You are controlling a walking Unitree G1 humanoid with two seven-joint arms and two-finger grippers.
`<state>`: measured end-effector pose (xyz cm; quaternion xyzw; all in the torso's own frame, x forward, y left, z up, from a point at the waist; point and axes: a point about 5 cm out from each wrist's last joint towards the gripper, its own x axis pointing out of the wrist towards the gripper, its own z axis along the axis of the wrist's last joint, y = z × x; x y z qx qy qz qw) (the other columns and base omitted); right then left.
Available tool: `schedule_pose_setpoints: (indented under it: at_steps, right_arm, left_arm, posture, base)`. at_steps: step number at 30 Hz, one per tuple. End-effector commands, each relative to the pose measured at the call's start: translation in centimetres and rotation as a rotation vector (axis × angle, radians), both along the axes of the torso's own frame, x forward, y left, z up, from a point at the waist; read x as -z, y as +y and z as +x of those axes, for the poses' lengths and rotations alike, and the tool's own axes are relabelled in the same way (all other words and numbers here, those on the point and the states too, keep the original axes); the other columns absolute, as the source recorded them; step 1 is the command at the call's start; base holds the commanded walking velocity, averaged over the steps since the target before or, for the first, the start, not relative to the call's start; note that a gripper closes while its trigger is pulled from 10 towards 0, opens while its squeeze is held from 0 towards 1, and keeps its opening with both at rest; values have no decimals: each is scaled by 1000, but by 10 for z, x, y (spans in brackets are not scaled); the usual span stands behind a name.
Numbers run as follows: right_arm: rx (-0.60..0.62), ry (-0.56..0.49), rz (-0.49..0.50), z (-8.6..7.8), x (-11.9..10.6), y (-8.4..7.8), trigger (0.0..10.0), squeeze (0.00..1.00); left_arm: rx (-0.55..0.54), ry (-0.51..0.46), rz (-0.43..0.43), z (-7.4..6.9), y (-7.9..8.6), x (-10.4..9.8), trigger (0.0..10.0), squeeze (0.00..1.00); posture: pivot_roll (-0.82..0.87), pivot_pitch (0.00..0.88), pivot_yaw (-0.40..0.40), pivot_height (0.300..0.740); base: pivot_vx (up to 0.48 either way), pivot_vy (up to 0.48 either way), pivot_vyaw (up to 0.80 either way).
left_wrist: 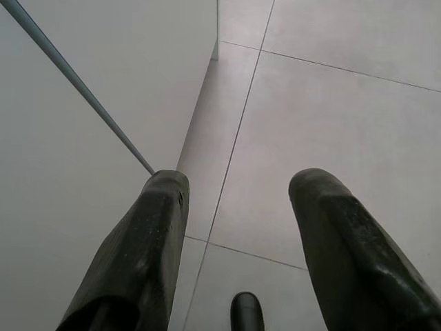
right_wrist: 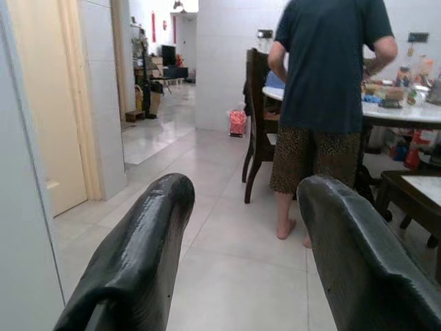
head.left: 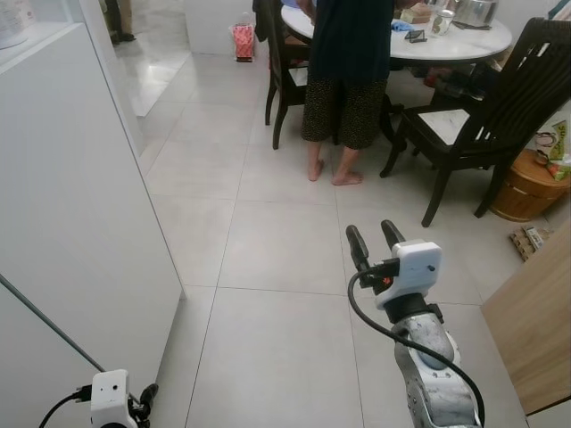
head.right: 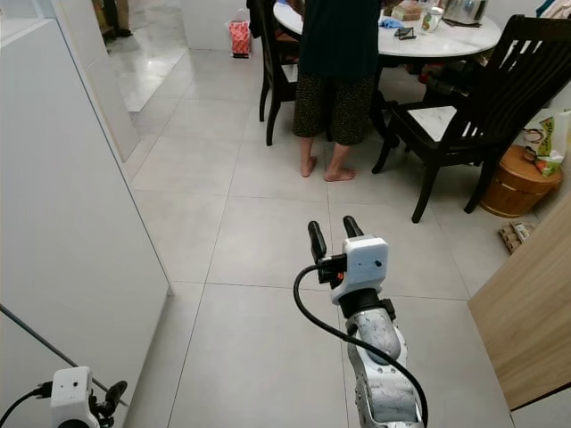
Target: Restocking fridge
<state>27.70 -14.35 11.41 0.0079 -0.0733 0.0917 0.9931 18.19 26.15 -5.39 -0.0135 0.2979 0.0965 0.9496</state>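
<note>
nothing is held, fingers apart on right gripper [head.left: 376, 239] and left gripper [left_wrist: 238, 200] beside the white fridge [head.left: 80, 205]; stock is likely yet to be fetched from the table [head.left: 464, 40].

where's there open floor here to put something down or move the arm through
Bare tiled floor lies between the white cabinet wall and the wooden panel, around the raised right gripper. Crowded ahead: a person, dark chairs and the round table.

Barefoot person [head.left: 343, 71] standing at white round table [head.left: 455, 43] w/ dark wooden chairs [head.left: 486, 116], wooden bucket [head.left: 526, 185] by the right chair, red bag [head.left: 243, 41] further back.
</note>
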Motion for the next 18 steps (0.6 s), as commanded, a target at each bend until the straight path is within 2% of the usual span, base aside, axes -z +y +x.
schedule_pose_setpoints:
  at_steps: [1, 3, 5, 6, 9, 12, 15, 16, 18]
  right_arm:
    - [78, 50, 44, 5, 7, -20, 10000, 0]
    - [138, 110, 87, 5, 22, -42, 10000, 0]
    - [138, 110, 87, 5, 22, -42, 10000, 0]
    - [172, 196, 68, 4, 43, -58, 10000, 0]
    - [214, 319, 66, -2, 71, -71, 10000, 0]
    - [228, 481, 55, -14, 105, -74, 10000, 0]
    - [201, 699, -20, -37, 142, -67, 10000, 0]
    - [201, 699, -20, -37, 142, -67, 10000, 0]
    - [192, 916, -86, -69, 174, -61, 10000, 0]
  left_arm:
    - [5, 19, 6, -3, 0, 2, 10000, 0]
    - [-8, 37, 7, -6, 1, 4, 10000, 0]
    - [-8, 37, 7, -6, 1, 4, 10000, 0]
    - [-20, 35, 5, -7, 1, 4, 10000, 0]
    - [-36, 24, -3, -7, 1, 4, 10000, 0]
    - [-39, 8, -13, -6, -1, 4, 10000, 0]
    - [-35, -39, -24, -1, -6, 1, 10000, 0]
    - [-35, -39, -24, -1, -6, 1, 10000, 0]
    - [-21, -128, -24, 12, -9, -9, 10000, 0]
  posture:
    - [-137, 0, -17, 740]
    - [-134, 0, -22, 740]
    - [-134, 0, -22, 740]
    - [-128, 0, -26, 740]
    - [-125, 0, -30, 740]
    - [-122, 0, -34, 740]
    - [-118, 0, -41, 740]
    - [-118, 0, -41, 740]
    - [-102, 0, -52, 740]
  base:
    - [0, 0, 0]
    - [0, 0, 0]
    - [0, 0, 0]
    - [0, 0, 0]
    - [0, 0, 0]
    - [0, 0, 0]
    - [0, 0, 0]
    - [0, 0, 0]
    - [0, 0, 0]
